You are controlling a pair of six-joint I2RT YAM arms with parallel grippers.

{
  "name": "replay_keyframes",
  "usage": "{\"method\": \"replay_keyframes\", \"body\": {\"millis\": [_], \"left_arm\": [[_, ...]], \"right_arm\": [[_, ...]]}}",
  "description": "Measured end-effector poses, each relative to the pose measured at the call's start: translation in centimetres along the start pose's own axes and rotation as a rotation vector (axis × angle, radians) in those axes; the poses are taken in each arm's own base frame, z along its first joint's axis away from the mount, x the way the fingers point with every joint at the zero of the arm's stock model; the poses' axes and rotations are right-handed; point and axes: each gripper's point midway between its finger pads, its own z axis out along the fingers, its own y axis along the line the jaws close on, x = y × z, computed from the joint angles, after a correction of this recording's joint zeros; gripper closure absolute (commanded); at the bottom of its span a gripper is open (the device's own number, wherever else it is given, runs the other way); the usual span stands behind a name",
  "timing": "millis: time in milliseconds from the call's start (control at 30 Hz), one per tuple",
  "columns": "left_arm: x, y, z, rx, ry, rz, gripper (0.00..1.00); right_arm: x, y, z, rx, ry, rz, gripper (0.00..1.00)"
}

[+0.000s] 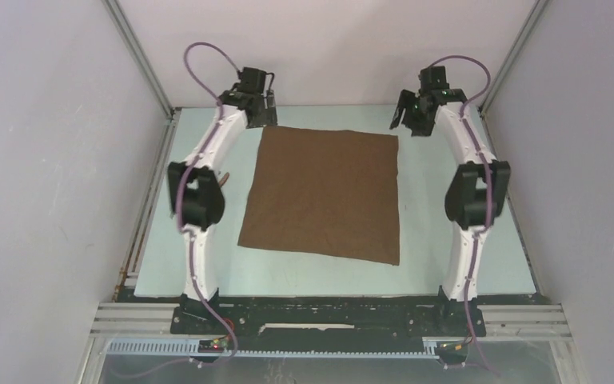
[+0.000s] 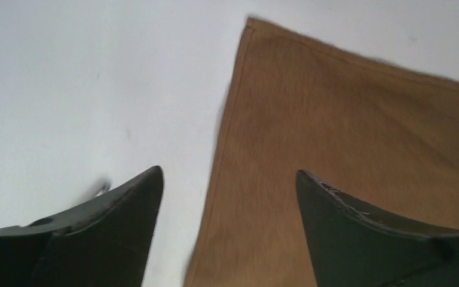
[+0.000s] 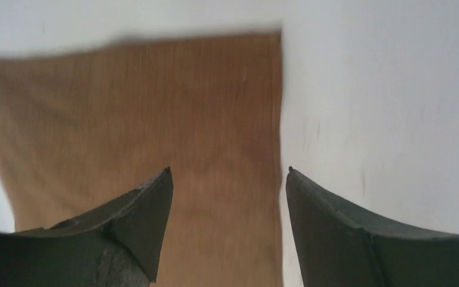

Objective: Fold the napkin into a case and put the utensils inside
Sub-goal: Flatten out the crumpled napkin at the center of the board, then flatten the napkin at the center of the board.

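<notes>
The dark brown napkin (image 1: 324,192) lies flat and unfolded in the middle of the table; no case shows. My left gripper (image 1: 265,118) hovers open over the napkin's far left corner, its jaws straddling the left edge in the left wrist view (image 2: 227,173), with cloth (image 2: 346,131) below. My right gripper (image 1: 407,118) hovers open over the far right corner, its jaws straddling the right edge in the right wrist view (image 3: 228,170), with cloth (image 3: 155,107) below. Neither holds anything. The utensils are mostly hidden by my left arm; a reddish-brown tip (image 1: 224,178) peeks out beside it.
The pale table (image 1: 456,272) is bounded by walls on the left, right and far side. A small silver glint (image 2: 100,190) shows by the left finger. The arm bases stand on the black rail (image 1: 328,316) at the near edge.
</notes>
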Motion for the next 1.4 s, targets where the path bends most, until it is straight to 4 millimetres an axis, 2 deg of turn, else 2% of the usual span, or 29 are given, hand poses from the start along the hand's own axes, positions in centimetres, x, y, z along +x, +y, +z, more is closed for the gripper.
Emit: {"method": "replay_keyframes", "body": {"millis": [100, 167, 200, 233, 300, 333, 400, 467, 500, 567, 633, 733, 867, 967, 1100, 1200, 1400], "left_arm": [[0.1, 1.3, -6.9, 0.059, -0.027, -0.061, 0.06], [0.4, 1.8, -12.3, 0.145, -0.092, -0.138, 0.06], [1.2, 2.0, -14.8, 0.201, -0.12, -0.18, 0.06], [2.3, 2.0, -16.8, 0.257, -0.134, -0.212, 0.05], [5.0, 1.8, -18.3, 0.333, -0.124, -0.25, 0.05], [6.4, 1.7, -18.4, 0.351, -0.105, -0.259, 0.05], [9.7, 1.6, -17.3, 0.365, -0.043, -0.269, 0.04], [14.5, 1.7, -14.7, 0.336, 0.068, -0.263, 0.07], [17.6, 2.1, -13.6, 0.309, 0.14, -0.26, 0.11], [22.2, 3.0, -12.5, 0.264, 0.244, -0.262, 0.17], [25.2, 3.7, -12.1, 0.23, 0.308, -0.268, 0.23], [26.5, 4.0, -11.8, 0.211, 0.328, -0.287, 0.28], [26.3, 4.0, -11.1, 0.204, 0.294, -0.321, 0.33], [26.9, 3.8, -10.6, 0.21, 0.282, -0.336, 0.35], [29.1, 4.0, -10.0, 0.206, 0.297, -0.345, 0.35], [29.0, 3.5, -10.1, 0.233, 0.265, -0.366, 0.36], [30.4, 0.9, -12.0, 0.311, 0.258, -0.351, 0.35]], "right_arm": [[4.4, 1.5, -5.1, -0.027, 0.043, 0.029, 0.24], [6.9, 3.4, -8.3, -0.083, 0.044, 0.042, 0.26], [8.2, 4.5, -9.7, -0.122, 0.043, 0.043, 0.26], [9.3, 5.4, -10.5, -0.154, 0.046, 0.043, 0.26], [12.8, 7.1, -11.5, -0.219, 0.072, 0.03, 0.25], [14.8, 7.6, -11.6, -0.24, 0.1, 0.019, 0.24], [19.0, 7.9, -11.3, -0.268, 0.177, -0.004, 0.23], [23.5, 7.6, -10.8, -0.294, 0.269, -0.017, 0.23], [25.5, 7.0, -10.6, -0.297, 0.312, -0.012, 0.23], [28.6, 5.2, -10.5, -0.28, 0.374, 0.008, 0.22], [31.0, 3.5, -10.8, -0.26, 0.409, 0.029, 0.22], [32.5, 2.3, -11.3, -0.253, 0.409, 0.057, 0.22], [33.5, 1.2, -10.9, -0.247, 0.392, 0.109, 0.22], [34.5, -0.2, -10.3, -0.223, 0.394, 0.167, 0.23], [34.1, -0.6, -10.0, -0.242, 0.38, 0.229, 0.24], [33.7, -1.0, -9.9, -0.25, 0.373, 0.265, 0.26], [32.3, -2.7, -9.5, -0.236, 0.345, 0.38, 0.26]]}}
